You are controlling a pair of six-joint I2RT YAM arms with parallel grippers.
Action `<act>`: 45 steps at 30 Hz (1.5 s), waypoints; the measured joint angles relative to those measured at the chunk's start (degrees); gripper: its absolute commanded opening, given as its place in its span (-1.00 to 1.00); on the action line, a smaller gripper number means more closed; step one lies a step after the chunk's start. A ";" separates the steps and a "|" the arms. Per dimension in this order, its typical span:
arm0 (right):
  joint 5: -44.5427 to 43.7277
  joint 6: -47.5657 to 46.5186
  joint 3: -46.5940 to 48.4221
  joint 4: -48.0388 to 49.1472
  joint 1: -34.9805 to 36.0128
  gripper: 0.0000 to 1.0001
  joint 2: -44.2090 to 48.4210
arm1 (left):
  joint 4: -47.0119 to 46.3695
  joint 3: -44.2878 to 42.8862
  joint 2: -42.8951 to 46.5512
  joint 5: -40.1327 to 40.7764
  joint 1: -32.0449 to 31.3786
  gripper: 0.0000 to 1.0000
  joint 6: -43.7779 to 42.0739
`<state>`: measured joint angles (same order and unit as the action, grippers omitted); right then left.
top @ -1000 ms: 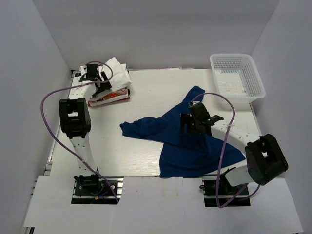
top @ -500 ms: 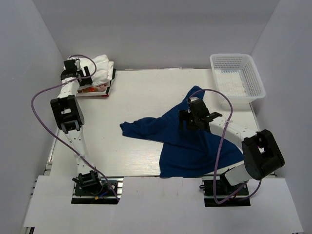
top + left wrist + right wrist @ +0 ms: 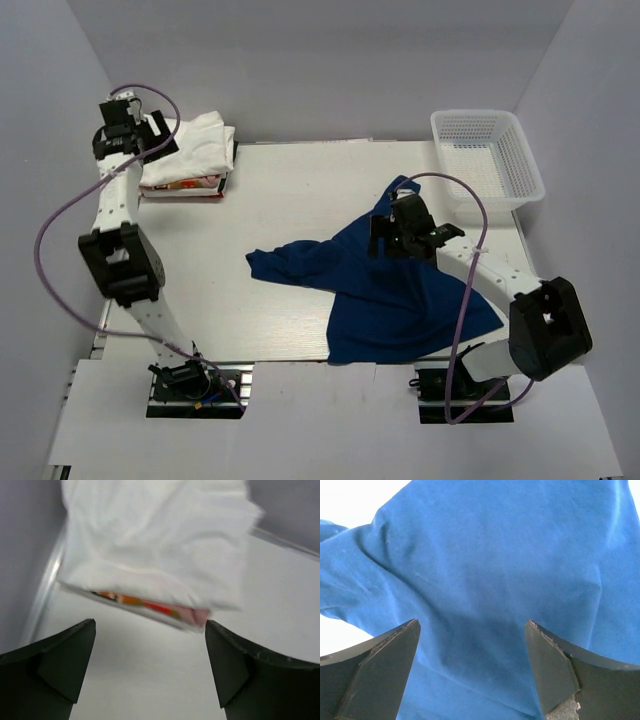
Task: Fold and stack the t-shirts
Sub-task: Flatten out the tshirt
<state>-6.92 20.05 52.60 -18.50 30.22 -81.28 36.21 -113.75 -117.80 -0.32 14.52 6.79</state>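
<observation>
A navy blue t-shirt (image 3: 390, 295) lies crumpled and spread on the table's right half; its chest print is hidden. It fills the right wrist view (image 3: 495, 580). My right gripper (image 3: 392, 232) hovers over its upper part, open and empty. A folded stack of white t-shirts (image 3: 195, 155) with a coloured print at its edge sits at the far left corner; it also shows in the left wrist view (image 3: 155, 545). My left gripper (image 3: 150, 140) is at the stack's left edge, open and empty, above the white shirts.
A white plastic mesh basket (image 3: 487, 157) stands at the far right corner. Grey walls close in the table on the left, back and right. The white table top (image 3: 300, 200) lies between the stack and the navy shirt.
My left arm has swung left and back, up above the white stack, and the stack has slid left toward the corner. My right gripper has shifted slightly up over the navy shirt.
</observation>
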 measured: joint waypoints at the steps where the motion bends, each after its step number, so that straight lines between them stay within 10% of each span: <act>1: -0.39 0.92 -0.33 -0.39 0.00 0.81 0.76 | -1.29 5.29 5.70 -2.19 -0.04 1.00 1.51; 8: -4.28 8.50 -9.05 -6.32 -1.01 0.81 9.11 | -15.13 44.06 40.61 -17.14 -6.25 1.00 13.53; 15: -6.84 13.57 -18.64 -9.97 -4.96 0.81 12.83 | -15.02 61.22 39.32 -17.66 -13.90 1.00 18.12; 26: -8.33 11.23 -9.22 -3.85 -8.46 0.81 -3.52 | -14.51 61.81 25.42 -15.28 -23.45 0.78 19.54; 33: -8.20 4.72 7.41 1.16 -9.70 0.81 -19.91 | -15.26 59.39 21.31 -14.23 -24.90 0.42 20.04; 41: -4.44 -2.27 16.85 3.50 -10.03 0.81 -24.04 | -15.45 58.42 18.75 -13.14 -27.17 -1.00 19.87; 45: -2.58 -3.87 10.69 4.46 -8.44 0.81 -14.40 | -15.52 58.97 19.45 -12.09 -28.39 -1.00 19.82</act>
<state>-9.50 16.19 63.29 -14.04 21.78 -95.68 20.69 -54.78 -98.35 -12.40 -13.87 26.61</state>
